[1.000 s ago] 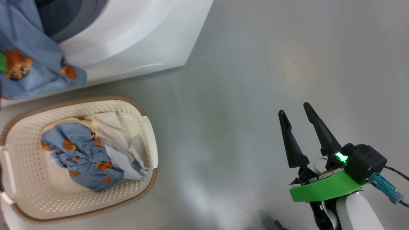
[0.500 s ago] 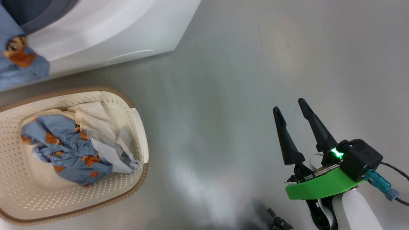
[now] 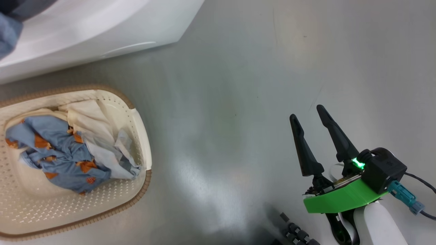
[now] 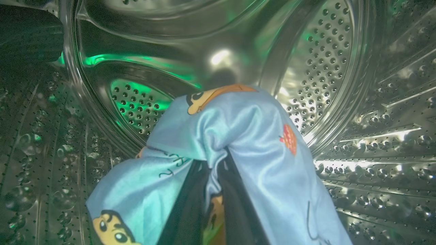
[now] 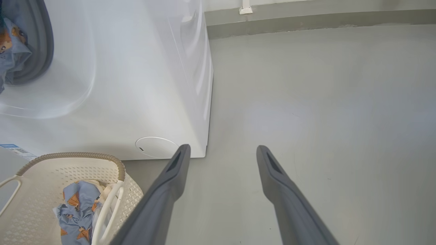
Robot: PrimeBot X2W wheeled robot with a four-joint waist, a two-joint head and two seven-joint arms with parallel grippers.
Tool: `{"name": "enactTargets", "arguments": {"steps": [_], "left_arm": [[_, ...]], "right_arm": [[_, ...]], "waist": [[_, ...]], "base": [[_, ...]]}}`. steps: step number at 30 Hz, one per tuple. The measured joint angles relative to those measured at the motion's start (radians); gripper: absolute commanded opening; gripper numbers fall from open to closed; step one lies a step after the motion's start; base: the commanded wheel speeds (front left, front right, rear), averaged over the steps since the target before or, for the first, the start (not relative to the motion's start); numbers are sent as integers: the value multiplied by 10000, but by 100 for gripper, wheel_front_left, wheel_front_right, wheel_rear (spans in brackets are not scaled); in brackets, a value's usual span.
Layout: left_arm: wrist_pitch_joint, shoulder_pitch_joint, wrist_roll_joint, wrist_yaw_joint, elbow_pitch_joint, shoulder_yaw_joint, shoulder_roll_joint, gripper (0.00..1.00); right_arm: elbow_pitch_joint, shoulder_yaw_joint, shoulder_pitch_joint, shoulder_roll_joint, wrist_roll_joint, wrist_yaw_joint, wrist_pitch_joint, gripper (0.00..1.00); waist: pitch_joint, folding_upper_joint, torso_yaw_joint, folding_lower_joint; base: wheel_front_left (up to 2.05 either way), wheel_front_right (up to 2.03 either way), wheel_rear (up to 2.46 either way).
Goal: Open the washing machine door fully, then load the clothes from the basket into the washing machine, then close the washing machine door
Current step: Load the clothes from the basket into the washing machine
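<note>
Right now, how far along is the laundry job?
Done: the door must be open, since the left gripper is inside the drum. In hand: it is shut on a blue garment there. Left: more clothes lie in the basket, the right gripper hangs open, and the door needs closing.

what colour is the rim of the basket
Brown, with a woven look. The basket rim shows best in the head view.
</note>
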Motion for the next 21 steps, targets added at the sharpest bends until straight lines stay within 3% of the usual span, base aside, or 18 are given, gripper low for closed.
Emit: {"name": "enactTargets", "arguments": {"steps": [14, 21], "left_arm": [[-8, -103, 290, 222, -752, -314, 163, 0], [-8, -201, 288, 284, 635, -514, 192, 0]], "right_arm": [[19, 268, -41, 2, 0, 0, 0, 100], [52, 272, -38, 4, 0, 0, 0, 100]], "waist": [[219, 0, -98, 0], [178, 0, -153, 0]], "base": [[0, 0, 0], [0, 0, 0]]}}
